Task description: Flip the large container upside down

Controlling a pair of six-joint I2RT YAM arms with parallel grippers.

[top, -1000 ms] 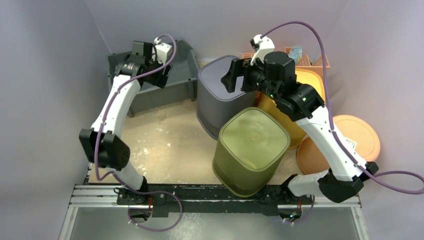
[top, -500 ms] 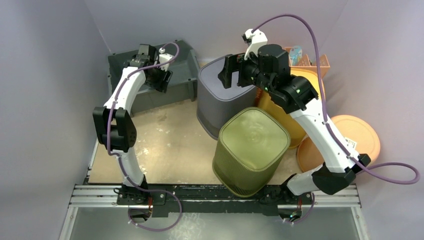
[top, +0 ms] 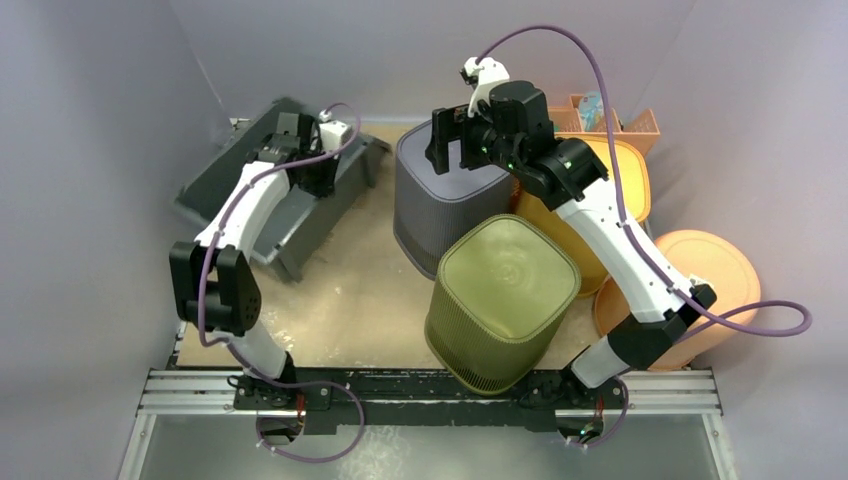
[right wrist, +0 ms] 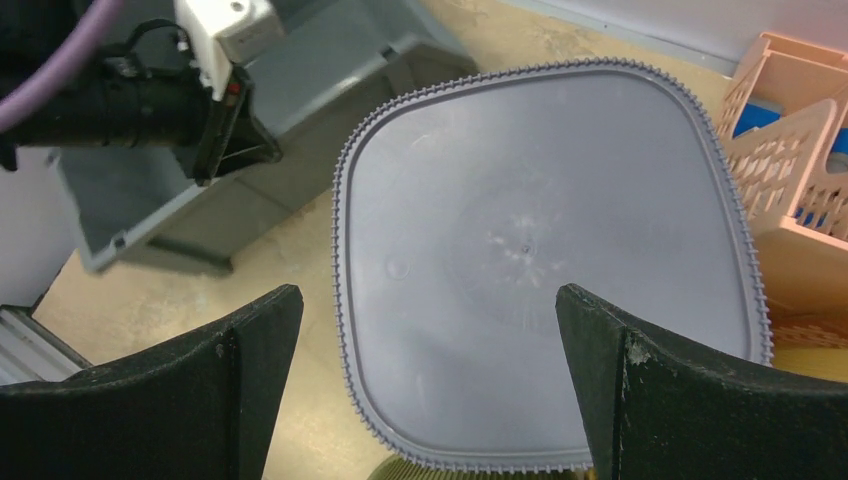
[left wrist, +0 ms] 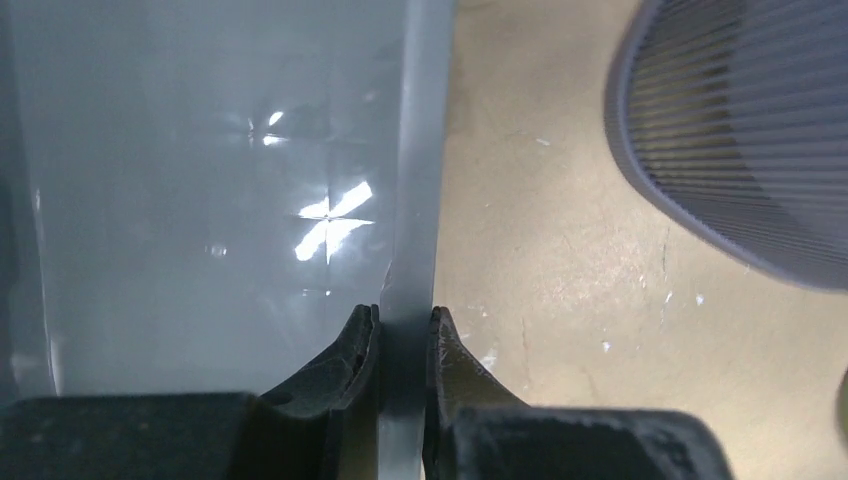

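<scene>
The large container (top: 225,165) is a dark grey open bin at the back left, standing skewed and tilted on the table. My left gripper (top: 318,178) is shut on its right-hand wall. In the left wrist view the two fingers pinch that thin grey rim (left wrist: 420,150) between them at the gripper (left wrist: 403,320), with the bin's glossy inner wall (left wrist: 200,200) to the left. My right gripper (top: 447,150) hangs open over an upturned grey ribbed bin (top: 440,205). In the right wrist view that gripper (right wrist: 428,295) holds nothing above the ribbed bin's flat base (right wrist: 540,260).
An olive ribbed bin (top: 505,300) stands upturned at the near centre. Orange tubs (top: 715,270) and a yellow-orange bin (top: 625,170) crowd the right side, with a peach basket (top: 625,118) behind. Grey walls close in on both sides.
My left gripper has shut on the large container's wall, and the container has swung round and tipped, its left end nearer the front. The right arm has moved left over the ribbed bin.
</scene>
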